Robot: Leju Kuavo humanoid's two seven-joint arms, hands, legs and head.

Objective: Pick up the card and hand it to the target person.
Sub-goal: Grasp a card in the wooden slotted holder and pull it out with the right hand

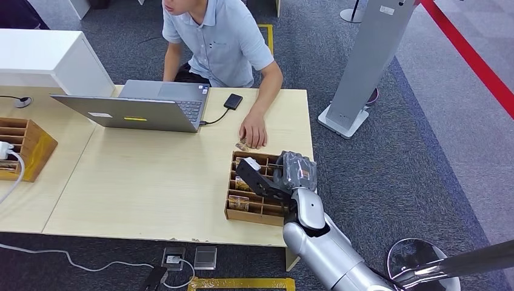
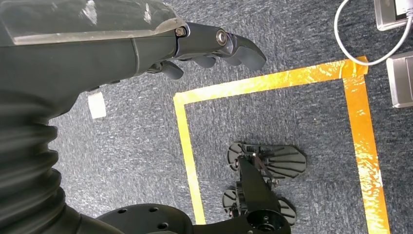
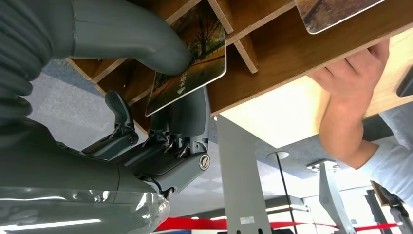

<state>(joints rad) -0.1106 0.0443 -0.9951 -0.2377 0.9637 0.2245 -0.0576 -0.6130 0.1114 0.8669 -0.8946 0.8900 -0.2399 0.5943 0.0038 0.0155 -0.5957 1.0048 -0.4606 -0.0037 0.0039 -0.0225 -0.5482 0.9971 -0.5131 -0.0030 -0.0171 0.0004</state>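
Note:
A card (image 3: 190,61) printed with autumn trees is pinched between the thumb (image 3: 146,44) and the dark fingers (image 3: 187,117) of my right hand (image 1: 291,173). The card's far end lies among the dividers of a wooden compartment box (image 1: 254,213) at the table's near right corner. A second card (image 3: 336,12) sits in another slot. The person (image 1: 218,36) sits across the table, one hand (image 1: 253,132) resting on the tabletop just beyond the box. My left hand (image 2: 209,48) hangs over the carpet, its fingers loosely extended and holding nothing.
A laptop (image 1: 139,106) and a black phone (image 1: 233,101) lie in front of the person. Another wooden organiser (image 1: 24,145) stands at the table's left end. A grey stand (image 1: 357,73) rises right of the table. Yellow floor tape (image 2: 272,83) marks the carpet.

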